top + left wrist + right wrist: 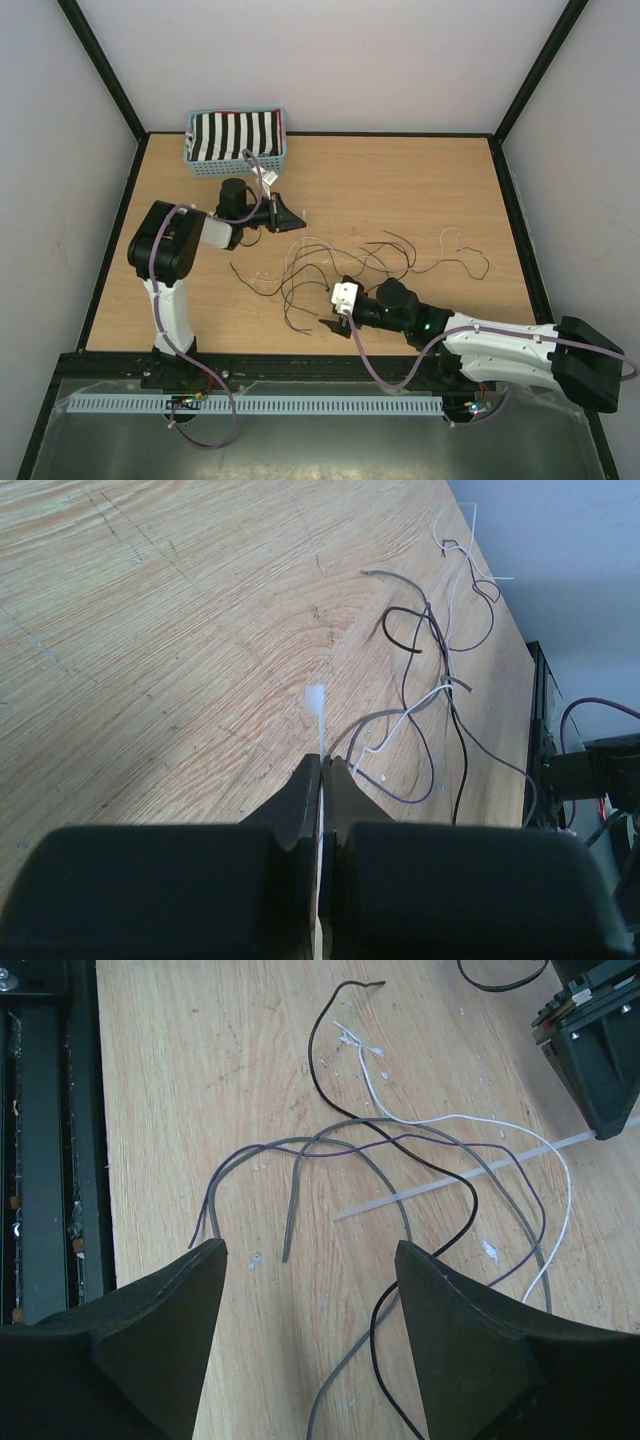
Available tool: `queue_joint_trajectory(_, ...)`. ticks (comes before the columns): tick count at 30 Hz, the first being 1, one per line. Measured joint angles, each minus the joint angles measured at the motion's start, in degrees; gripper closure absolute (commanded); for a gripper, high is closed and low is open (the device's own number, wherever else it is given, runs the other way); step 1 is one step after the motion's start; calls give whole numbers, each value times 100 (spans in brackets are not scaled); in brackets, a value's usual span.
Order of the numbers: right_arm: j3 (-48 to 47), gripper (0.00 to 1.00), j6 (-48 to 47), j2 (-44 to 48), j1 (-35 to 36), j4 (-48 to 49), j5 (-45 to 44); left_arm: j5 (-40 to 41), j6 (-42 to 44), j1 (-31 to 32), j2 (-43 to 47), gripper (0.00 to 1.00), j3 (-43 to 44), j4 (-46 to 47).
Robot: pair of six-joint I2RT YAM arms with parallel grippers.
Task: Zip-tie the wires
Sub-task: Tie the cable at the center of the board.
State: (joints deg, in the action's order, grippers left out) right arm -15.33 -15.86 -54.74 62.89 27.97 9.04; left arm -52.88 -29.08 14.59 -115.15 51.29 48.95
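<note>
Left tool [324, 765] and right tool [310, 1260] face a job barely begun. Across the wooden surface [400, 180] the wires [400, 1140] sprawl loose, unbound. Right tool gapes wide just above them, gripping nothing. Left tool is clenched on a pale zip tie [316, 705] that reaches toward the strands.

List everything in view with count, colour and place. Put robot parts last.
wires: several, too tangled to count; black, grey, purple, white; loose at mid-table
zip tie: one; pale; pinched in the left gripper, reaching among the wires
basket: one; blue; table's far left corner
cloth: one; black-and-white striped; in the basket
table: one; light wood
left gripper: one; black; shut, near the basket
right gripper: one; black; open over the wires
</note>
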Motion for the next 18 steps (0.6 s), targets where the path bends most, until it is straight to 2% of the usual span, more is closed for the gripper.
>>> queue_joint_trajectory(7, -142, 20, -63, 118, 61, 66, -190, -74, -37, -179, 129, 100, 101, -92)
queue_joint_trajectory(18, -214, 17, -476, -238, 63, 210, -245, -87, 271, -304, 658, 100, 654, -409)
